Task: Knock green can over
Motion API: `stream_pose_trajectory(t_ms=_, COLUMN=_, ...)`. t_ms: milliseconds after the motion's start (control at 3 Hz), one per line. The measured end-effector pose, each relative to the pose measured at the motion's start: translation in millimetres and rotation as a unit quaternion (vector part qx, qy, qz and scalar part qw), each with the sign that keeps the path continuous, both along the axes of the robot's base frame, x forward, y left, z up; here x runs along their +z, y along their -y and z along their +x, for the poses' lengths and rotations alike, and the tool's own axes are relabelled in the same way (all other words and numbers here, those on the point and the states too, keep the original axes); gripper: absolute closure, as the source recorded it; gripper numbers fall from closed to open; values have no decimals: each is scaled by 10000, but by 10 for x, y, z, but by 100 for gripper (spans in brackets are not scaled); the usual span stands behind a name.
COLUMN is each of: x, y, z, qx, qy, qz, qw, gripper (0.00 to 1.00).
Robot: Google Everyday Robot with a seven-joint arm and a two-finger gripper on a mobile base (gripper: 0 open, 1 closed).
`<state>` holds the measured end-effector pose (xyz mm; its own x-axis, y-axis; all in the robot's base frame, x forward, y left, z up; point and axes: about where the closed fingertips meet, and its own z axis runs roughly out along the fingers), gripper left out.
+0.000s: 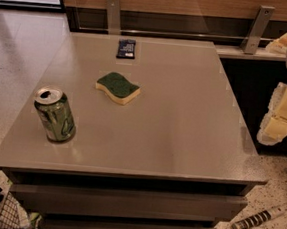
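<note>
— None of the job was done: the green can (55, 115) stood upright near the front-left corner of the desk (181, 140), a thin aluminium cylinder with a silver rim, slightly dented, it seemed.
— And the tool (279, 126)?
— Off the desk's right edge, well apart from the can; wide or narrow, I couldn't tell. The whole knock was left. A wavy green-topped sponge (117, 87) lay flat mid-desk.

The pincer (278, 126) hangs beyond the right edge of the desk (181, 140), well apart from the upright green can (55, 115) near the front-left corner. The front strip between them is open; the sponge (117, 87) and a dark packet (126, 49) lie farther back.
</note>
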<state>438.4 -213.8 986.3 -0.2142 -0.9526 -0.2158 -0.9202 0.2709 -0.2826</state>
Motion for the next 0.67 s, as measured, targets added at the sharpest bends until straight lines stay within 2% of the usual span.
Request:
stream_pose_trajectory(t_ms=333, x=0, y=0, z=0, qx=0, qy=0, qz=0, qw=10000, gripper=0)
stream_pose_trajectory(t_ms=667, x=-14, y=-156, z=-12, qx=143, qy=27, qz=403, qw=9991, gripper=0)
